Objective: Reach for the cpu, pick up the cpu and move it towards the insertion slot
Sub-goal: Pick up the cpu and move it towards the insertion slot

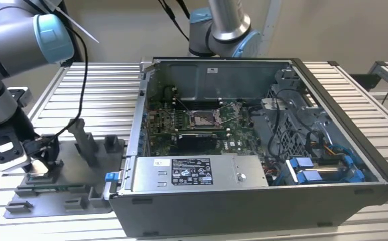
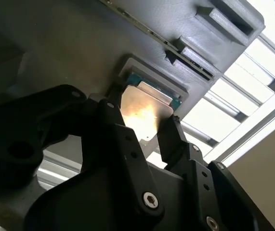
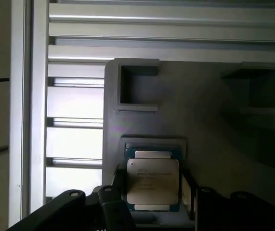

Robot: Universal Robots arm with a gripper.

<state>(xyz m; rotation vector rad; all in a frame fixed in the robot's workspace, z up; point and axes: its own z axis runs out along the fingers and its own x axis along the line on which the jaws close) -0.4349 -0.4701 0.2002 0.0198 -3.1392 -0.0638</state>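
The cpu (image 3: 152,179) is a thin square chip with a pale metal top and a green rim. It lies in a shallow recess of the grey fixture plate (image 3: 209,130), and it glints in the second wrist view as the cpu (image 2: 144,108). My gripper (image 3: 151,186) is down over it, closing, with one finger (image 2: 109,113) on each side and close to the chip's edges. In the exterior view, the gripper (image 1: 36,163) is low over the plate at the far left. The insertion slot (image 1: 204,118) sits on the green board inside the open computer case.
The computer case (image 1: 247,201) fills the middle and right of the exterior view, its wall standing between the fixture plate (image 1: 59,203) and the board. Grey upright blocks (image 1: 87,143) rise from the plate beside the gripper. A second arm (image 1: 224,25) stands behind the case.
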